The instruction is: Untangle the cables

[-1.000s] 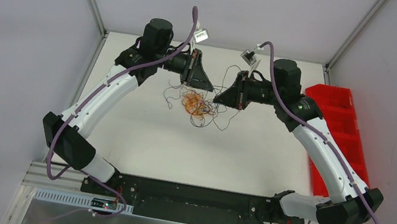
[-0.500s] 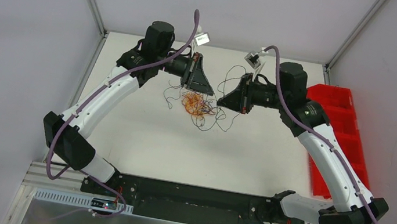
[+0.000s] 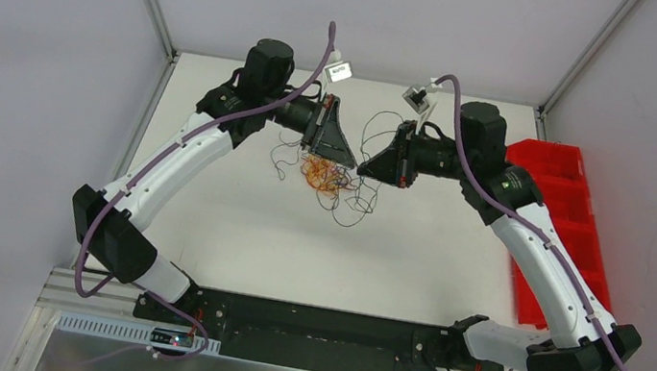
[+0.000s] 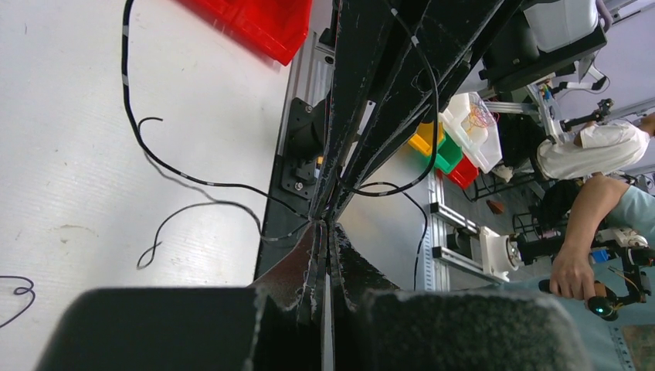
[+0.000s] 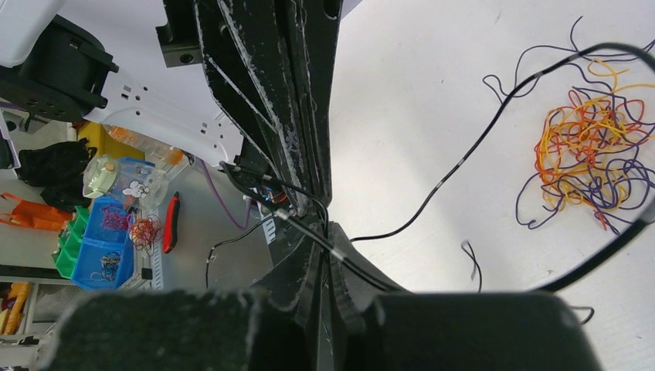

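Tangle first: the cables [image 3: 327,178] lie bunched in an orange, red and yellow knot on the table [image 3: 232,221]. The knot sits on the base side of both grippers, just under the gap between their tips. Beyond it, the left gripper [image 3: 346,159] and the right gripper [image 3: 364,165] point at each other, tips near but apart, and the left looks slightly closer to the knot. In each wrist view the fingers are pressed together with a dark strand [image 4: 201,184] pinched at the tip — you cannot tell whether both hold the same wire. Farther back, a dark loop [image 3: 374,126] arcs from the right gripper toward the far edge. The line between the tips runs left to right, so your pull most likely goes along it — outward, away from the knot below.
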`<state>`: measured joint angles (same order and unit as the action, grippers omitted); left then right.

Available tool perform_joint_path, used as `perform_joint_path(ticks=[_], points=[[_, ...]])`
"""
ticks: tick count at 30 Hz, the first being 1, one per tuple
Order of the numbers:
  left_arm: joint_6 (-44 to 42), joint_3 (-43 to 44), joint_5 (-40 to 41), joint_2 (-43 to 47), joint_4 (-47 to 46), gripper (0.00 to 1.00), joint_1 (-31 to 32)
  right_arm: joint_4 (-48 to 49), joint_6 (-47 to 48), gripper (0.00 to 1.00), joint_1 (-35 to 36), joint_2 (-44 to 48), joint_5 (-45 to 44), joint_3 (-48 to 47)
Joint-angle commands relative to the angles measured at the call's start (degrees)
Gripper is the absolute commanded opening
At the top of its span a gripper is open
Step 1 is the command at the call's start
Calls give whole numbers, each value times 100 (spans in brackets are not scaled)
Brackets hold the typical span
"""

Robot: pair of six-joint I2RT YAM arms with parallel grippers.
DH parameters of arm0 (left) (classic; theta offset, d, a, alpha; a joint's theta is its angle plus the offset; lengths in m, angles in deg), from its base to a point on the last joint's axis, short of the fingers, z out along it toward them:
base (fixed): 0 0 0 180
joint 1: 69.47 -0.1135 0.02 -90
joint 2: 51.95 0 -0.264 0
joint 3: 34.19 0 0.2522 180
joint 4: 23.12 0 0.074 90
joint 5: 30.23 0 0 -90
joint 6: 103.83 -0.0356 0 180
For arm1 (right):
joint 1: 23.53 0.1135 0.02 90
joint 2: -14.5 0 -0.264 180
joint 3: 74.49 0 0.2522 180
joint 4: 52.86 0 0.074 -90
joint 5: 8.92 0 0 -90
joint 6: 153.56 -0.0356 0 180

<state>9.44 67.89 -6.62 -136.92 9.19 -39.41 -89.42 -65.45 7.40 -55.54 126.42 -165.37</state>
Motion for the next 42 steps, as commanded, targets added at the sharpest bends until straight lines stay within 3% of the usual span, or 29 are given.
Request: perform_joint_path(ticks=[1,5,16,20,25,28,30,33,37,42], points=[[55,-112,-291,327,-205,0,70,63,145,7,-39,122,140,28],[64,-103,-268,312,-222,0,76,182,40,12,-22,119,410,53],[228,-25,-289,218,-407,0,158,521,-200,12,48,-51,453,51],[273,-29,-234,218,-456,0,153,497,-225,0,76,-78,480,16],[240,-57,-5,267,-466,1,33,90,34,0,-11,33,301,-17],[256,-39,112,299,-452,49,-282,-200,140,0,-371,135,57,-88],[200,-32,248,347,-373,68,-529,-591,442,0,-784,120,41,-289],[-160,-39,589,422,-63,81,-877,-1258,895,0,-1604,-52,120,-768],[-1307,-6,1391,511,650,98,-976,-2067,1338,0,-2843,-503,400,-1432],[-1873,60,1875,485,825,99,-976,-3160,2076,0,-3867,-1331,104,-2565]])
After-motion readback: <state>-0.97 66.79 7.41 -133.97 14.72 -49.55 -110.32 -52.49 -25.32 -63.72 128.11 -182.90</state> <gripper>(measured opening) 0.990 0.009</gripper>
